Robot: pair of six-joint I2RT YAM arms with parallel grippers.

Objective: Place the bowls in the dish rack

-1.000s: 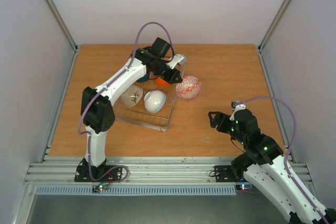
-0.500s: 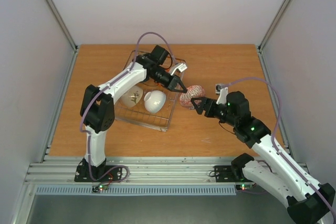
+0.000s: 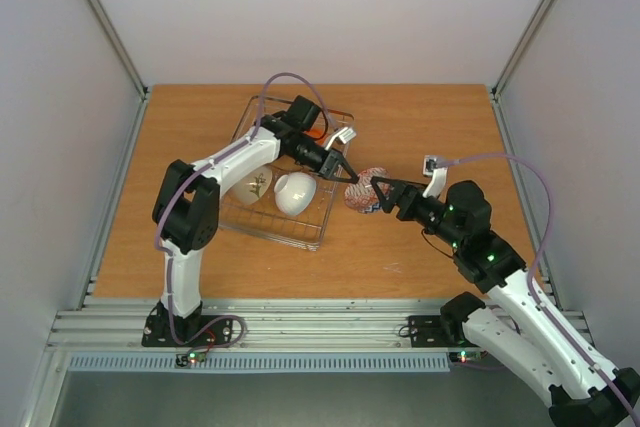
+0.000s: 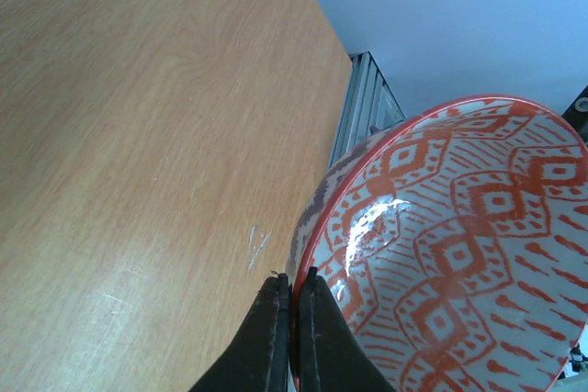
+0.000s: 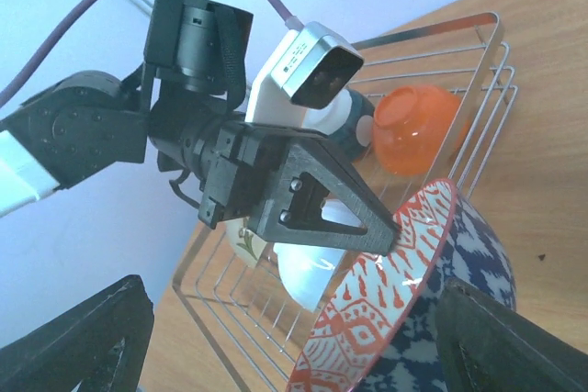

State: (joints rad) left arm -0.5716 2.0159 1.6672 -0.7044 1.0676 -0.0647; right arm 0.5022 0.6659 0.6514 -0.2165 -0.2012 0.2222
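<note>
A bowl [image 3: 364, 193], red-patterned inside and dark-blue patterned outside, is held tilted on edge just right of the dish rack [image 3: 322, 215]. My left gripper [image 3: 351, 176] is shut on its rim, the thin rim pinched between the tips [image 4: 294, 278], and the bowl's inside [image 4: 459, 227] fills the lower right of that view. My right gripper [image 3: 384, 192] is open and reaches in from the right. Its fingers [image 5: 514, 341] stand wide on either side of the bowl [image 5: 404, 291]. In the rack are a white bowl [image 3: 296, 192], a sprig bowl [image 3: 251, 185] and an orange bowl [image 5: 418, 130].
The wire rack [image 5: 482, 117] lies left of centre on the wooden table [image 3: 430, 127]. Another bowl with dark markings [image 5: 356, 121] sits at the rack's far end beside the orange one. White walls and metal rails enclose the table.
My right arm swung in from the front right until its open fingers reached the patterned bowl. My left gripper brought the bowl slightly nearer and lower.
</note>
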